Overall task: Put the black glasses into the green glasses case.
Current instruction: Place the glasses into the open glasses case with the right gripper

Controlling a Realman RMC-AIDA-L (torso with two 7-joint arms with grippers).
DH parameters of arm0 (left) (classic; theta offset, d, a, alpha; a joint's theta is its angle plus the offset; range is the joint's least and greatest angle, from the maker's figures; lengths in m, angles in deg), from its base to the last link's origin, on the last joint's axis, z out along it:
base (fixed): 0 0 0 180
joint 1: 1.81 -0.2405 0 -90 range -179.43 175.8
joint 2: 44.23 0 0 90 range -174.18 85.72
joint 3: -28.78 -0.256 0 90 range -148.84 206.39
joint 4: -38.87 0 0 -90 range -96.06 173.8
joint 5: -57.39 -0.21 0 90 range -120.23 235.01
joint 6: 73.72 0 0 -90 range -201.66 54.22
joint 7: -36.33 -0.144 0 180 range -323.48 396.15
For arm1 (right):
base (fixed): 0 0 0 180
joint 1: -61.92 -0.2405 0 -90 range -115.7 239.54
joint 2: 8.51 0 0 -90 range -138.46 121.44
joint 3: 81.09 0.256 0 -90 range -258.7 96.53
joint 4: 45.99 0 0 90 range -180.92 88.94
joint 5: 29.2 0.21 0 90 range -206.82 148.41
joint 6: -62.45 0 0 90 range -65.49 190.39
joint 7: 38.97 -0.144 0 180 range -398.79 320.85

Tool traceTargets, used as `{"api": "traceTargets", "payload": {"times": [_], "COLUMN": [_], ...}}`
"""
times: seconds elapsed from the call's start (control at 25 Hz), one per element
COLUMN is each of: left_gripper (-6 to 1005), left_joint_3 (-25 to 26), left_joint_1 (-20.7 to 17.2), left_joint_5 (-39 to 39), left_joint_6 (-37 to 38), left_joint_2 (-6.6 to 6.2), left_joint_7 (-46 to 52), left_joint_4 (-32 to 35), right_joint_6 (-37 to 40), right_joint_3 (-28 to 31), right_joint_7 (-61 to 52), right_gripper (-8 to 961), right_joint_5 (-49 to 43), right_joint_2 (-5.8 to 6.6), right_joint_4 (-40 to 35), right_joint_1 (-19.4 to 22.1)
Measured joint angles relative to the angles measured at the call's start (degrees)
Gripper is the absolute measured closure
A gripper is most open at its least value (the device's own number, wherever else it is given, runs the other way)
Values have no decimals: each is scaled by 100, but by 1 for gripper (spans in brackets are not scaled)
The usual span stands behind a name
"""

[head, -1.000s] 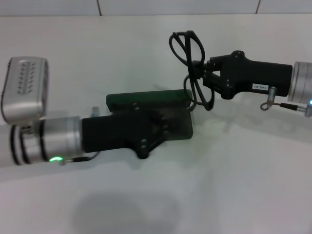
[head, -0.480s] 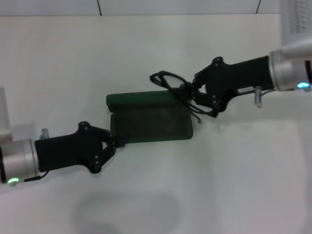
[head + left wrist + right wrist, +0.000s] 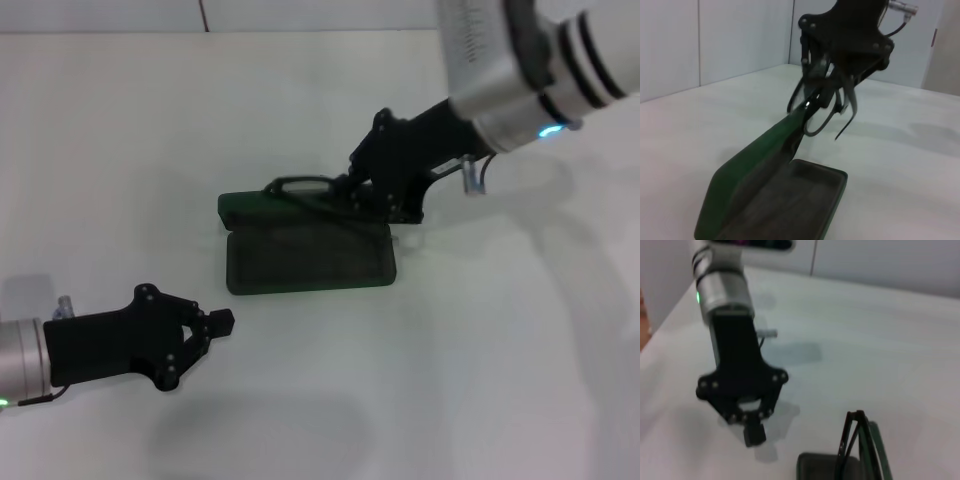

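I see my right gripper [image 3: 352, 190] pinched shut on the black glasses [image 3: 300, 187], their long axis running along the raised lid of the open green glasses case [image 3: 308, 258], while my left gripper [image 3: 215, 322] sits closed and empty nearby.

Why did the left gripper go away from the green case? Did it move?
Yes. The left gripper moved back off the green glasses case, toward the robot and its left side; the case stayed put.

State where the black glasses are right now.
In the head view the black glasses hang in the right gripper over the back edge of the open green glasses case, right of centre; they are not yet inside.
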Motion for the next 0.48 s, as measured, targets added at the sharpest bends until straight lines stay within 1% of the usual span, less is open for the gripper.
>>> {"api": "traceTargets", "payload": {"times": [0.04, 0.08, 0.12, 0.28, 0.48], "left_gripper": [953, 953, 953, 952, 951], "left_joint_3": [1, 1, 1, -5, -74], "left_joint_1": [-3, -3, -1, 15, 42], "left_joint_5": [-2, -2, -4, -7, -7], "left_joint_6": [18, 18, 75, 96, 148], "left_joint_2": [0, 0, 0, 8, 26], "left_joint_7": [1, 1, 1, 13, 19], "left_joint_4": [2, 2, 4, 7, 7], "right_joint_6": [-76, -76, -310, -465, -753], "right_joint_3": [-131, -131, -502, -819, -1174], "right_joint_7": [-87, -87, -280, -380, -562], "right_gripper": [754, 754, 753, 752, 751], "right_joint_5": [-59, -59, -140, -141, -86], "right_joint_2": [-3, -3, -11, -31, -31], "right_joint_4": [6, 6, 12, 26, 18], "right_joint_1": [-62, -62, -195, -341, -383]}}
